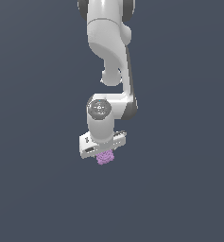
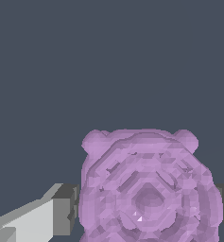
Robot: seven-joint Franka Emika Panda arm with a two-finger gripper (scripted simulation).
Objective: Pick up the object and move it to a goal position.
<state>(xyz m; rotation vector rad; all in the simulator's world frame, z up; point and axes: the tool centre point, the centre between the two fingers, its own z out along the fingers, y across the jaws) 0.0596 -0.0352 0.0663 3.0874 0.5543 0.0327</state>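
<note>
Lilac object (image 1: 104, 157) sits directly under the white arm (image 1: 108, 56), btwn the pincer (image 1: 104, 155) fingers (image 2: 61, 215). Pincer is clamped on object, fingers touching both sides in wrist view.

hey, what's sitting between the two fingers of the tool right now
The lilac object. In the wrist view it fills the gap between the fingers, which sit against its two sides. The exterior view shows it tucked under the tool.
</note>
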